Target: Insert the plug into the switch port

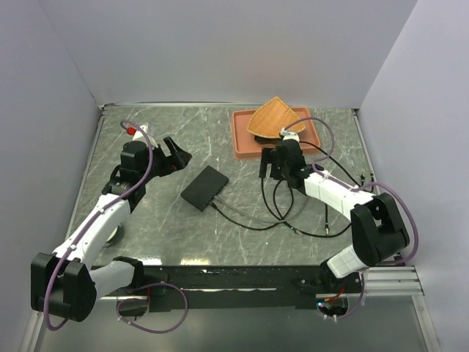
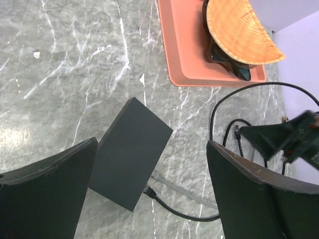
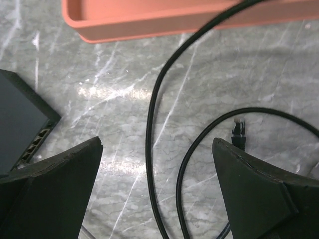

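Observation:
The flat black box (image 1: 205, 188) lies on the marble table between the arms. Its long edge facing the right arm carries the switch port row (image 3: 38, 141). A black plug (image 2: 148, 190) sits against that edge and looks seated in a port, with its cable (image 1: 253, 226) trailing right. A second, loose plug (image 3: 239, 129) lies on the table beside my right gripper's right finger. My left gripper (image 2: 152, 144) hovers open above the box's corner, holding nothing. My right gripper (image 3: 157, 142) is open over the cable loops, also holding nothing.
A terracotta tray (image 1: 242, 139) holding a wicker fan-shaped piece (image 1: 272, 117) stands at the back right. Black cable loops (image 3: 149, 119) spread under and right of my right gripper. A thin grey cable (image 2: 177, 185) lies beside the box. White walls enclose the table.

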